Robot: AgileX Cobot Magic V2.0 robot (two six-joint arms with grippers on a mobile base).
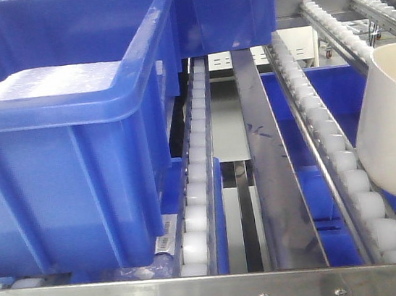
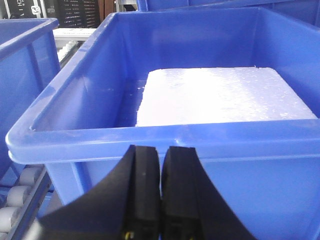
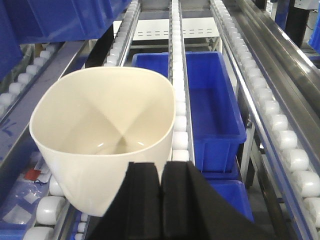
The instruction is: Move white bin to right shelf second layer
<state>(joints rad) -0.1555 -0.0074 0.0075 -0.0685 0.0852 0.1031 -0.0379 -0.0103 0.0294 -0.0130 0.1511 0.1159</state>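
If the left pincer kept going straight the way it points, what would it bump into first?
Probably the near wall of the blue crate, just below its rim. The left pincer is shut and aimed right at it; the gap between them is hard to judge.

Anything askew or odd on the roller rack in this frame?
Yes: the glossy cream-white plastic bin looks tilted rather than flat on the white-roller rails, beside the right gripper, whose fingers look closed.

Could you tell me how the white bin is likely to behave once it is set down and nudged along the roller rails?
The white bin looks glossy and smooth-walled, so it may slip in a grip. It appears empty, hence probably light. Its base tapers to a rounded bottom, so it could rock or tip between the roller rails, whose small rollers would probably let it coast down the slope.
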